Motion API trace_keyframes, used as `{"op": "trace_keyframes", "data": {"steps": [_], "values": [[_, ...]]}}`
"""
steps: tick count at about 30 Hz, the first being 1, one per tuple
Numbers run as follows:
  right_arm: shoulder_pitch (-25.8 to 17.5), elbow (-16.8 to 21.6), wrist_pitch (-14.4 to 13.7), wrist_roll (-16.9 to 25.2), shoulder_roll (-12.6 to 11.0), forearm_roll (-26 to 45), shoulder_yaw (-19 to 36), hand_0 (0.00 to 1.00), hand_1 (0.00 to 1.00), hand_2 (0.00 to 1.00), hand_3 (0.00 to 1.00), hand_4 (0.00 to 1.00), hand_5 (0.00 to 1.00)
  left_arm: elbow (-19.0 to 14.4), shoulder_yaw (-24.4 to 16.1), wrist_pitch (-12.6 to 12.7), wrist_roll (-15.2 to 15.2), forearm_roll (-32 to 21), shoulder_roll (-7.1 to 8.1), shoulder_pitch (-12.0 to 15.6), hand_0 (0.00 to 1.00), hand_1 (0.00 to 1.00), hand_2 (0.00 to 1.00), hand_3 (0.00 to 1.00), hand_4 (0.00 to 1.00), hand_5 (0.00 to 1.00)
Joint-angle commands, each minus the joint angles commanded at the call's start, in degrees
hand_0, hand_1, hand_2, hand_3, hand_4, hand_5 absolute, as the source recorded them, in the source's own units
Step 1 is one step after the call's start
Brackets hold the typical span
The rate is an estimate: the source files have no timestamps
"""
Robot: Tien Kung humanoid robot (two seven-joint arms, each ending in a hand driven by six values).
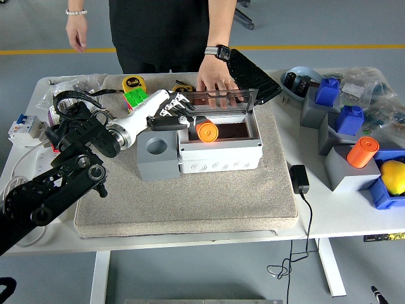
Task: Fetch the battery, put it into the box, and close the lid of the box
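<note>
The robot's left hand [174, 114] hangs just at the left end of the white box [220, 156], fingers loosely curled and holding nothing. The orange battery [206, 132] is propped at a tilt at the box's left end, one end sticking up at the front rim, so what remains is to lay it down inside and then close the lid. The clear lid [221, 99] stands open at the back, and a person's hand [217, 81] rests on its far edge. My worry is that the robot's fingers are low and near the rim: if the hand sweeps right to catch the lid, it could knock the battery or shove the whole box across the mat [190, 202]. The lid could also come down on the person's fingers.

Left of the box stands a grey block [156, 156] with a round hole, apparently empty. Far right, another grey holder [345, 172] carries an orange cylinder [362, 151], and a blue bin [383, 196] holds a yellow ball [393, 175].
</note>
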Motion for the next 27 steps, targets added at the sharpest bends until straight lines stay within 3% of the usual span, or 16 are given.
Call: {"op": "trace_keyframes", "data": {"steps": [4,10,22,27], "values": [[0.03,0.08,-0.11,0.06,-0.08,-0.12,0.15,0.717,0.651,0.638,0.577,0.985,0.593,-0.14,1.75,-0.3,0.2,-0.11,0.66,-0.06,0.496,0.658,0.61,0.611,0.998,0.586],[0.1,0.3,-0.35,0.24,-0.16,-0.48,0.33,0.716,0.652,0.638,0.577,0.984,0.593,0.08,3.26,-0.33,0.13,-0.27,-0.15,-0.91,0.476,0.654,0.609,0.612,0.998,0.582],[-0.01,0.36,-0.41,0.29,-0.18,-0.4,0.29,0.715,0.652,0.637,0.577,0.985,0.592,3.45,7.37,-0.45,-0.15,-1.39,-4.74,-4.33,0.466,0.65,0.612,0.614,0.998,0.584],[0.18,0.41,-0.37,0.34,-0.13,-0.37,0.08,0.716,0.652,0.637,0.577,0.984,0.592,5.48,8.77,-0.13,-0.55,-1.8,-8.61,-6.93,0.457,0.645,0.611,0.614,0.998,0.582]]}}
